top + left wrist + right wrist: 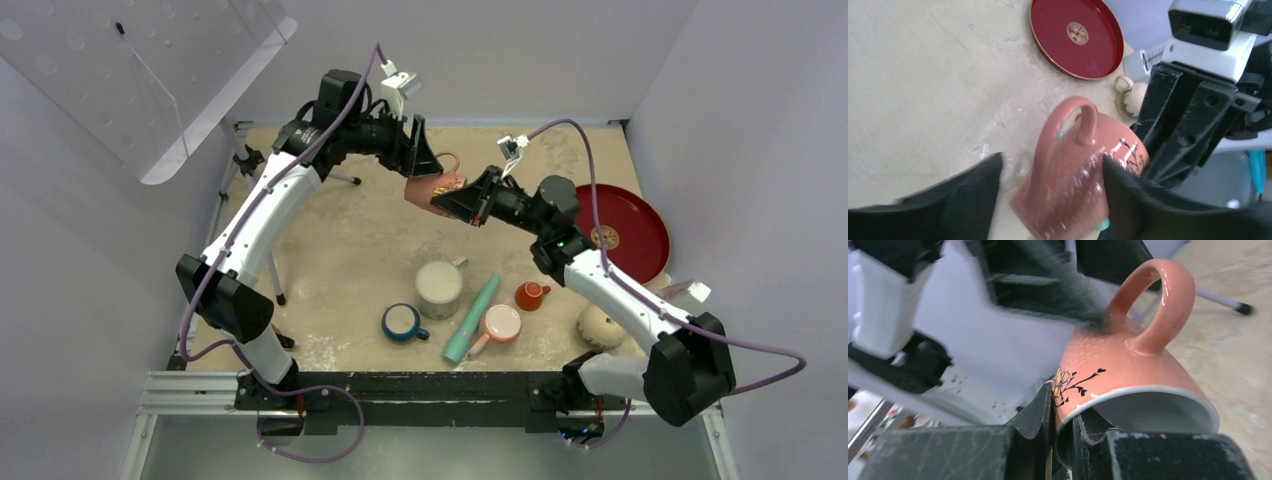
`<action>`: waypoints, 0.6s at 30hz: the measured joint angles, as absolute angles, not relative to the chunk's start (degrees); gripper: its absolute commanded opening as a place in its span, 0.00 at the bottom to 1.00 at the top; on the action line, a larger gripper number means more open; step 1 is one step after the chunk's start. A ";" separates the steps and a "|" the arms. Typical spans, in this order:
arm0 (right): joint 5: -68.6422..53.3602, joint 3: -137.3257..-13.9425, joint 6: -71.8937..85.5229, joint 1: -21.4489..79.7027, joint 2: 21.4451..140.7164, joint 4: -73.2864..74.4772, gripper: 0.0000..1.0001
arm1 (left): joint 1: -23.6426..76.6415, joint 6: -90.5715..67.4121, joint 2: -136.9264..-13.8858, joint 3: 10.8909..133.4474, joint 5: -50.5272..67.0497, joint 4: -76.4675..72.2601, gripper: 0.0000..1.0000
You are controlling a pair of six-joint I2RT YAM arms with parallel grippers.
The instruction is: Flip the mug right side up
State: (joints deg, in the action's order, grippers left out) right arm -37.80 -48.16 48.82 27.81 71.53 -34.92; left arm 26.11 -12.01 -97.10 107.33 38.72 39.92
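Observation:
The mug (601,326) is salmon-pink with a flower drawing and is held in the air on its side over the far middle of the table. Both grippers are at it. My right gripper (1064,407) is shut on the mug's rim (1148,392), one finger inside and one outside. My left gripper (1052,160) stands open around the mug's base end (1068,175), the left finger clear of it.
A red tray (625,230) lies at the right. In front are a pale mug (438,288), a blue cup (402,322), a teal tube (472,320), a peach-lined cup (500,322) and a small orange cup (530,294). A clear panel (150,70) hangs upper left.

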 measured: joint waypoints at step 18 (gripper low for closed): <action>10.50 -82.63 12.80 2.90 91.88 28.05 0.00 | 23.75 4.29 -94.21 108.49 17.21 55.33 1.00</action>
State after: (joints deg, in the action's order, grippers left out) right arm 10.50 -82.63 12.80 2.90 91.88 28.05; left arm 23.75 4.29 -94.21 108.49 17.21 55.33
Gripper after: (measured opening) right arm 0.135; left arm 0.997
